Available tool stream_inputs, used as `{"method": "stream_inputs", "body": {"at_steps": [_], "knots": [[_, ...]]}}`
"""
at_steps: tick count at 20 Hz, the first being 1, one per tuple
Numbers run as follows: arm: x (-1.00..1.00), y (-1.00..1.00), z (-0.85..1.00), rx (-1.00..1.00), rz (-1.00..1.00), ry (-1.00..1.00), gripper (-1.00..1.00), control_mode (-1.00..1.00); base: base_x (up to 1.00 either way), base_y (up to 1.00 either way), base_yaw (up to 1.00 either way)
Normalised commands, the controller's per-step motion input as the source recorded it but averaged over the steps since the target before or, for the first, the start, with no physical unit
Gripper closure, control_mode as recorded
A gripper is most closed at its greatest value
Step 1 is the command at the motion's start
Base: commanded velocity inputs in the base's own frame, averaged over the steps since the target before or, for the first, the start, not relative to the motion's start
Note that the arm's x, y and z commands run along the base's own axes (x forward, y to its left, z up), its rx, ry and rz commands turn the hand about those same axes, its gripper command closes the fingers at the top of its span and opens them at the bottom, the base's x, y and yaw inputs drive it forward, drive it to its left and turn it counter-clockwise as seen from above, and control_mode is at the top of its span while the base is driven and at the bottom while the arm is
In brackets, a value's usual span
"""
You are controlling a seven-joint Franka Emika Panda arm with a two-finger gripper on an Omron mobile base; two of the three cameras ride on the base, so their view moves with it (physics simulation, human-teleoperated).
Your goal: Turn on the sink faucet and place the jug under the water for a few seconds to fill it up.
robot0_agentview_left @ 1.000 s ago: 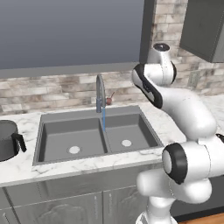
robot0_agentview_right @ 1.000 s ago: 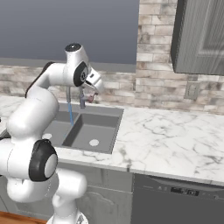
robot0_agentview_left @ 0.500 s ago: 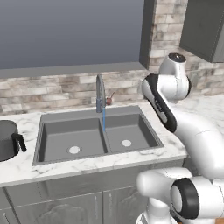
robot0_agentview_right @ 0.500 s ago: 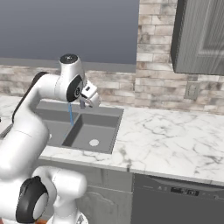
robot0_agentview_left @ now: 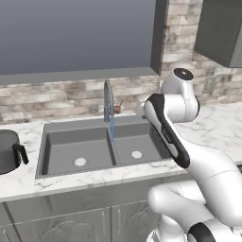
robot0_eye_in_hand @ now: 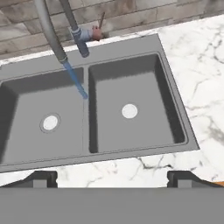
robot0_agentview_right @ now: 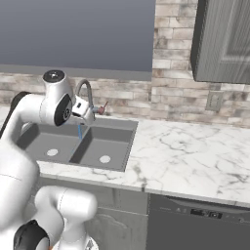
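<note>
The sink faucet (robot0_agentview_left: pixel 108 97) stands behind the sink (robot0_agentview_left: pixel 75 130), its reddish lever (robot0_agentview_left: pixel 118 108) at the base. A thin blue stream of water (robot0_agentview_left: pixel 112 128) runs from the spout and lands at the divider between the two basins. The jug (robot0_agentview_left: pixel 6 152), dark gray with a black side handle, rests on the counter left of the sink, cut off by the picture's edge. My gripper (robot0_eye_in_hand: pixel 113 177) hovers open above the sink's front rim (robot0_eye_in_hand: pixel 109 162) with nothing between its fingertips (robot0_eye_in_hand: pixel 42 177). The faucet (robot0_eye_in_hand: pixel 49 31) and water (robot0_eye_in_hand: pixel 77 82) lie ahead of it. In the right base view the gripper (robot0_agentview_right: pixel 83 110) is just in front of the spout.
Marble counter (robot0_agentview_right: pixel 195 156) stretches right of the sink. A brick backsplash (robot0_agentview_left: pixel 56 97) and a window run behind it. An upper cabinet (robot0_agentview_right: pixel 224 39) hangs at the right, with a dishwasher (robot0_agentview_right: pixel 200 219) below the counter.
The arm has drawn back from the faucet, and the hand has sunk a little toward the robot. Water runs throughout. The jaws stay wide apart.
</note>
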Motion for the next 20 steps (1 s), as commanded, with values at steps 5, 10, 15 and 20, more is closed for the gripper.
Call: {"method": "stream_inputs", "body": {"at_steps": [5, 10, 15, 20], "knots": [[-0.28, 1.00, 0.00, -0.26, 0.35, 0.01, -1.00, -1.00, 0.00, 0.00, 0.00], [-0.12, 1.00, 0.00, -0.21, 0.39, 0.08, -1.00, -1.00, 0.00, 0.00, 0.00], [0.01, 1.00, -0.10, -0.11, 0.38, 0.04, -1.00, -1.00, 0.00, 0.00, 0.00], [0.34, 1.00, -0.20, -0.02, 0.29, 0.01, -1.00, -1.00, 0.00, 0.00, 0.00]]}}
